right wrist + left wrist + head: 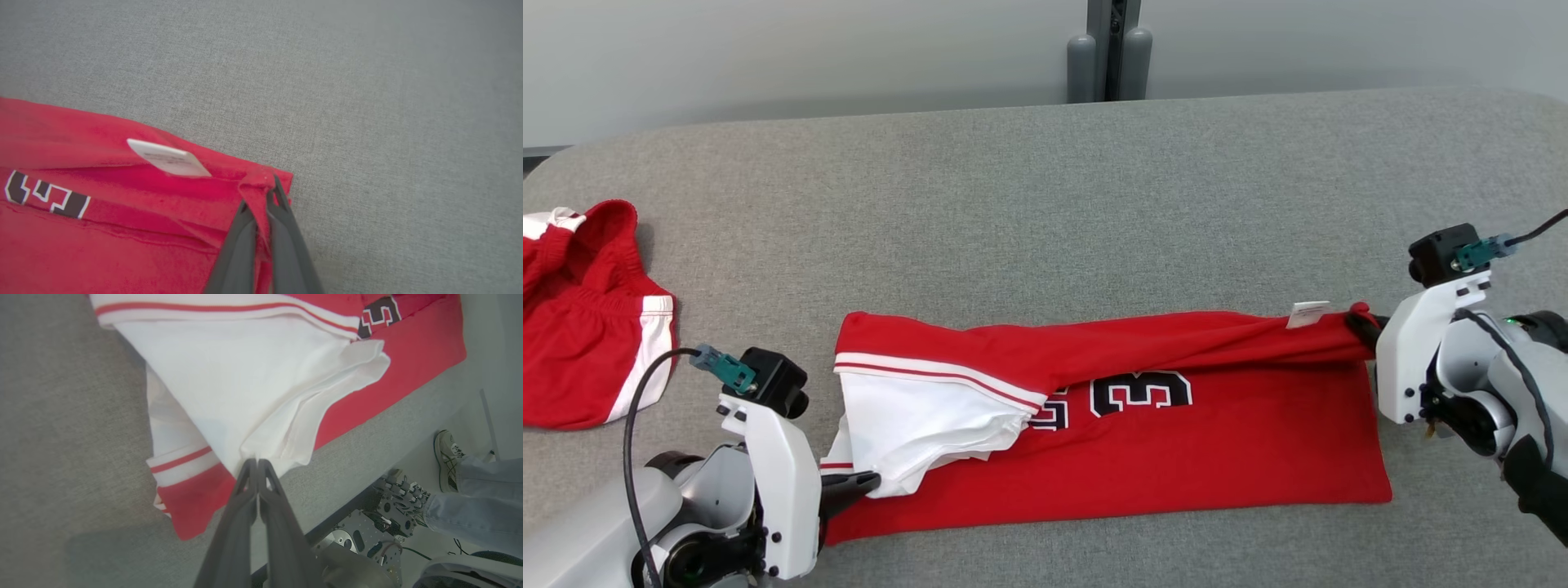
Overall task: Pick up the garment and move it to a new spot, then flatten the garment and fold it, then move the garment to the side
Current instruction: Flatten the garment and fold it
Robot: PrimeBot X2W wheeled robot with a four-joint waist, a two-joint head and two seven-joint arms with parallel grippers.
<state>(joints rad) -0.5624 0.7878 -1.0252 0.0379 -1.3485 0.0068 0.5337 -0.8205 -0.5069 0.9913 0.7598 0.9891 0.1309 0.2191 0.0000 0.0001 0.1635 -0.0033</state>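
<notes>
My left gripper (870, 483) and right gripper (1362, 321) both pinch the red-and-white numbered jersey (1217, 441); I'd pull it taut, then fold evenly.

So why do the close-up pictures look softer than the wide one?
Head view: even light, crisp, faint shadows beside the red-and-white sports jersey. Left wrist view: the dark fingers blur near the lens, its white panel looks washed out. Right wrist view: soft, the small white label's print is unreadable.
</notes>
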